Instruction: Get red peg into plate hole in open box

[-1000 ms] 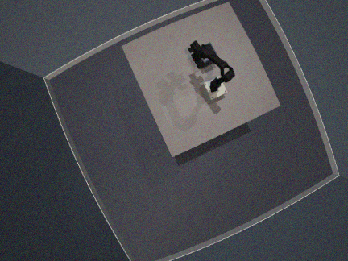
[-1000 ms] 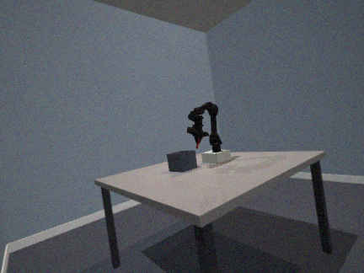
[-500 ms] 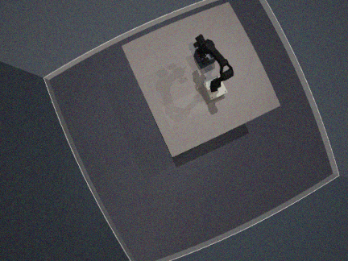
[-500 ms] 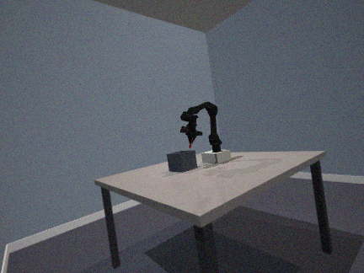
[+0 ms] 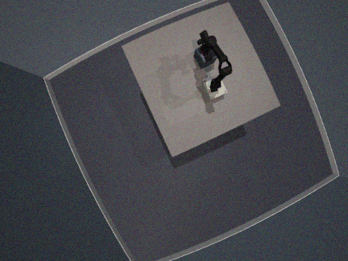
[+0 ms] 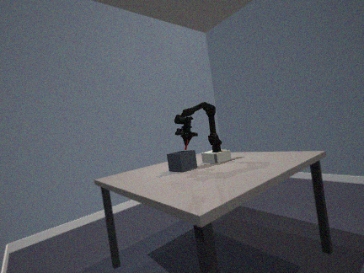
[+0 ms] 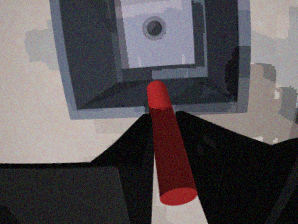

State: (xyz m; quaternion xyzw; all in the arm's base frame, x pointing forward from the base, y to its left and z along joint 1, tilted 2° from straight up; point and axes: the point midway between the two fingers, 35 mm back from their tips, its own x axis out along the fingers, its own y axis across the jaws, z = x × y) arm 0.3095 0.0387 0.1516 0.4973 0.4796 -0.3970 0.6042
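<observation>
The black jointed arm (image 5: pixel 221 56) (image 6: pixel 205 106) arches from the white block-shaped base (image 5: pixel 221 93) (image 6: pixel 209 158), and its black 2-finger claw (image 6: pixel 187 141) (image 7: pixel 163 120) points down; the claw pinches the red cylindrical peg (image 6: pixel 186 147) (image 7: pixel 172 150); this peg is over the near wall side of the open blue-grey box (image 5: pixel 205 63) (image 6: pixel 182 161) (image 7: pixel 61 65), its far end inclined a little in the wrist view; inside the box, the pale plate (image 7: pixel 137 50) has 1 round hole, well apart from the peg; the pale table (image 5: pixel 161 121) (image 6: pixel 177 190) extends beyond the box on all sides.
</observation>
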